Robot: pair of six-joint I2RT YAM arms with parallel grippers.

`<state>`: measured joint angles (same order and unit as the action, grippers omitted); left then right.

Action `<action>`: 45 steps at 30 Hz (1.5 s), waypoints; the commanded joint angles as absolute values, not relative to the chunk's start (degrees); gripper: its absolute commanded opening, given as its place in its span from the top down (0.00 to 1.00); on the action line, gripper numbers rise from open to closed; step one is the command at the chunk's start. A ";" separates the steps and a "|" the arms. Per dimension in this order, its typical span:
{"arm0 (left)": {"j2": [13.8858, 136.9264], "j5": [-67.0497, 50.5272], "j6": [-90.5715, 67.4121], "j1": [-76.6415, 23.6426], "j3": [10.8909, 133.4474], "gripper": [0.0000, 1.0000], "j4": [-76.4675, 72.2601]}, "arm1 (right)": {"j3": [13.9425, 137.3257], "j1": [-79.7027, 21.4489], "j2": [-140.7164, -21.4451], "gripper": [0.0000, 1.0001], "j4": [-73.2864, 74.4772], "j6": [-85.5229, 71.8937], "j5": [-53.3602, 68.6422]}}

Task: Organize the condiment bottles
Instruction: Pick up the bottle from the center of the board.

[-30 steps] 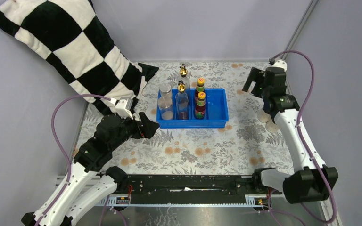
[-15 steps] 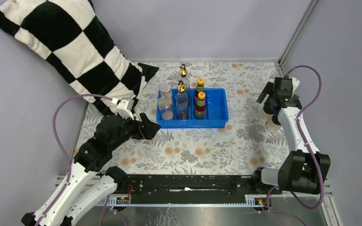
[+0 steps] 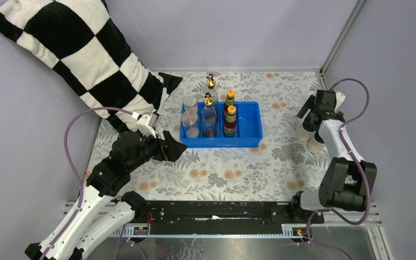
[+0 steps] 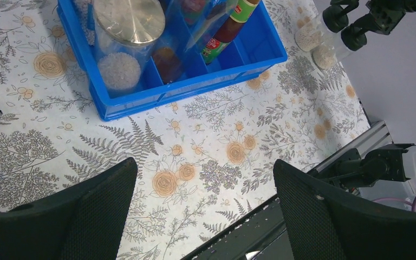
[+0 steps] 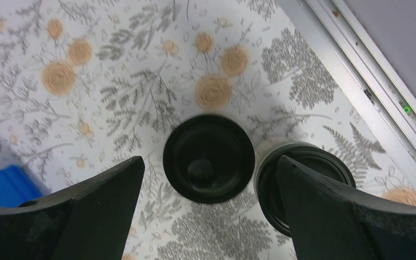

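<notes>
The blue tray (image 3: 249,123) holds two silver-lidded jars (image 3: 192,123), a gold-spouted bottle (image 3: 209,118) and two orange-capped bottles (image 3: 230,120). A second gold-spouted bottle (image 3: 211,88) stands at the tray's back edge; I cannot tell if it is inside. Two black-capped shakers (image 3: 305,133) stand together at the table's right edge. My right gripper (image 3: 306,115) is open just above them. In the right wrist view one black cap (image 5: 208,158) lies between its fingers, and the other cap (image 5: 309,184) is partly behind the right finger. My left gripper (image 3: 174,150) is open and empty, left of the tray's front.
A black-and-white checked pillow (image 3: 86,54) leans in the back left corner beside the tray. The side wall and metal frame rail (image 5: 368,81) run close behind the shakers. The left wrist view shows the tray (image 4: 260,43) and the table's front rail (image 4: 357,162).
My right arm has swung from the back right down and right to the two shakers and now hovers over them. My left gripper has edged slightly right.
</notes>
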<state>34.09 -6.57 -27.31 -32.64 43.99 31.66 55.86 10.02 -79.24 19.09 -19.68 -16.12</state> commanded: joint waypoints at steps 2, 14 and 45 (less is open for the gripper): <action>34.03 -8.17 -25.84 -32.95 43.33 0.01 28.26 | 56.02 10.63 -83.85 0.01 17.21 -21.34 -14.43; 34.23 -8.00 -26.09 -32.96 43.15 0.01 27.96 | 53.82 10.63 -81.98 0.07 16.10 -21.14 -12.05; 34.82 -7.50 -26.24 -32.96 42.89 0.01 27.93 | 55.92 0.54 -81.85 0.62 13.27 -17.66 -14.05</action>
